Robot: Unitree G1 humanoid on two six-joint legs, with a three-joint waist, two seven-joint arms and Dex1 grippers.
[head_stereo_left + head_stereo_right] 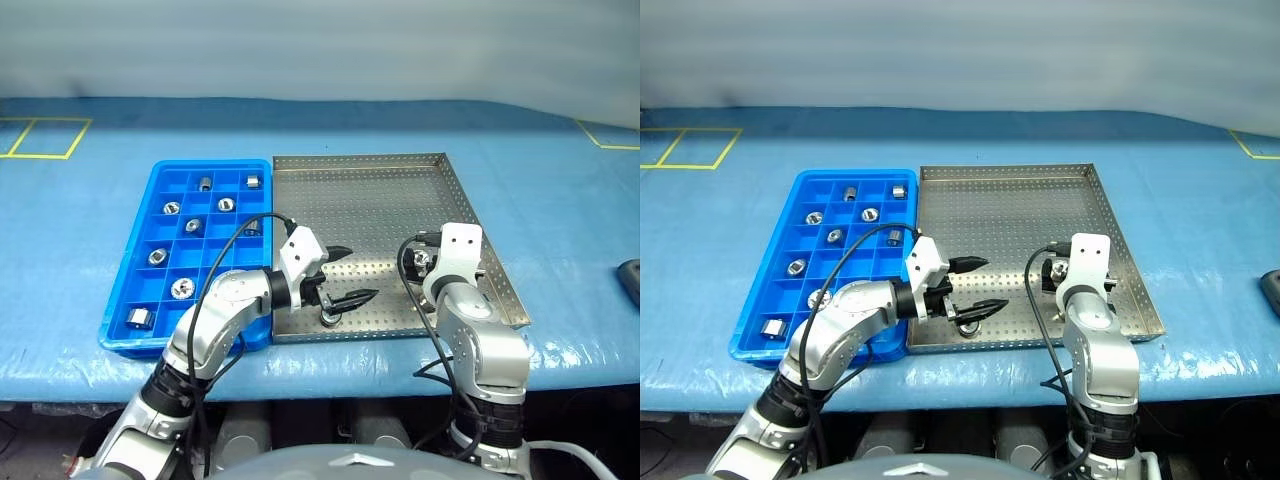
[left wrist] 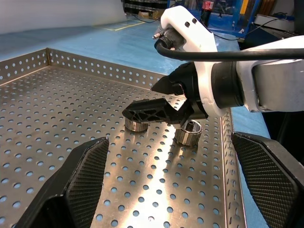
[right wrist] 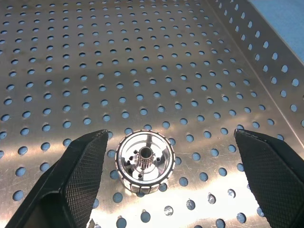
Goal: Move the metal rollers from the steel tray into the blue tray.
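Both grippers are wide open and hold nothing. The left gripper (image 1: 346,272) hangs over the near part of the steel tray (image 1: 380,190), and one roller (image 1: 330,318) sits just under its fingers. The right gripper (image 3: 171,156) hangs over the near right part of that tray, with a roller (image 3: 145,162) between its two fingers, not touching them. Other rollers (image 1: 182,288) already lie in squares of the blue tray (image 1: 152,190), on the left.

Silver arms, white wrist housings, black cables, black textured tool fingers (image 2: 85,175)
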